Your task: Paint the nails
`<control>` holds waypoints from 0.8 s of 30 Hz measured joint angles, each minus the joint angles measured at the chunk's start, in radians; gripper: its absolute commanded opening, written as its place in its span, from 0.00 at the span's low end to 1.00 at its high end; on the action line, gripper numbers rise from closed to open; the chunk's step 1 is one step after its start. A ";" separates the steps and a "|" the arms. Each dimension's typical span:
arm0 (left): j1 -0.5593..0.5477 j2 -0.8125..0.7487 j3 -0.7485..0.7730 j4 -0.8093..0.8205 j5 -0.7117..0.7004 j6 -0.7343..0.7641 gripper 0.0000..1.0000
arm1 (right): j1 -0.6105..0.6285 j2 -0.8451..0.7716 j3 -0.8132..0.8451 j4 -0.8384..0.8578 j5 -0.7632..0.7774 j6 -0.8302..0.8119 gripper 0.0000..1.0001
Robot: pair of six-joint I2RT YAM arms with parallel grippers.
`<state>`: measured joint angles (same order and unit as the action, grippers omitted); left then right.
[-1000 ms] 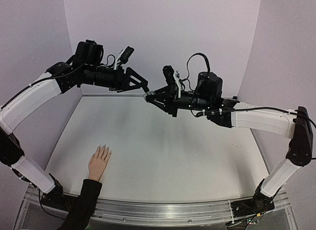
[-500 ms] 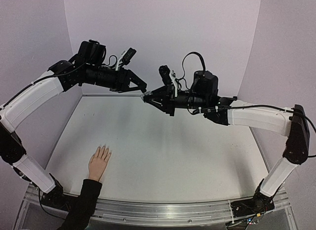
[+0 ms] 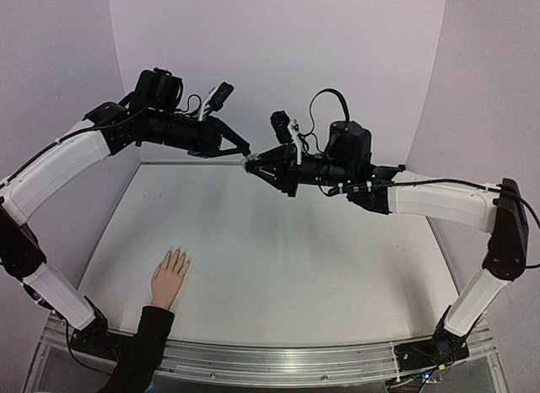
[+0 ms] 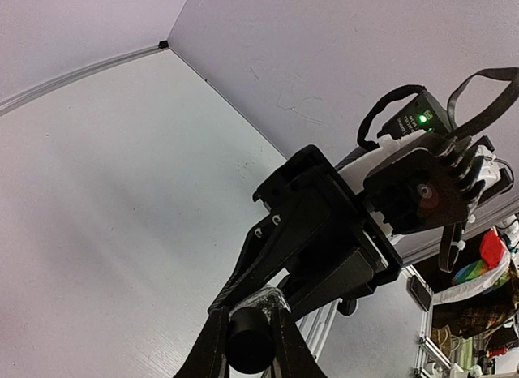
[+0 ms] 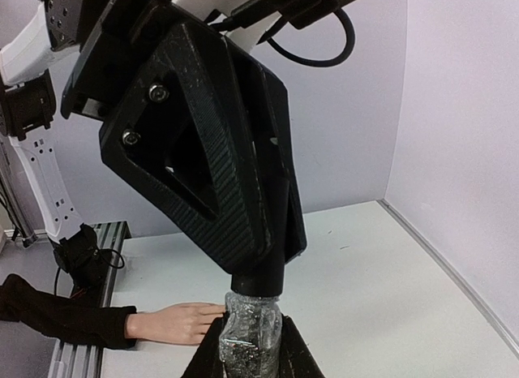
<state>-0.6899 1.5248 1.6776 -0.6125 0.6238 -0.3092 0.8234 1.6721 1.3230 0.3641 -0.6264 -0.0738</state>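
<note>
A small glittery bottle (image 5: 251, 333) with a black cap (image 5: 258, 277) hangs in mid-air over the far middle of the table. My right gripper (image 5: 251, 350) is shut on the bottle's body. My left gripper (image 4: 247, 345) is shut on the cap (image 4: 247, 341) from the opposite side, and the two grippers meet tip to tip (image 3: 248, 159). The pale hand (image 3: 169, 279) with a black sleeve (image 3: 143, 347) lies flat at the near left, fingers pointing away. Its nails (image 3: 177, 255) are too small to make out.
The white table (image 3: 295, 258) is closed in by lilac walls (image 3: 278, 47) at the back and sides. A metal rail (image 3: 278, 359) runs along the near edge by the arm bases. Both arms stretch high above the tabletop.
</note>
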 measured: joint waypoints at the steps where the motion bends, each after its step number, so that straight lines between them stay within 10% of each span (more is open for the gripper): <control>1: 0.000 0.001 0.004 -0.004 -0.006 0.000 0.00 | 0.000 0.001 0.001 0.000 0.011 0.000 0.00; 24: -0.018 0.019 0.058 -0.071 -0.230 -0.118 0.00 | 0.087 0.031 0.012 0.019 0.375 -0.058 0.00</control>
<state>-0.7076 1.5443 1.7355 -0.6831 0.3934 -0.4275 0.9105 1.7029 1.3354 0.3833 -0.2513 -0.1316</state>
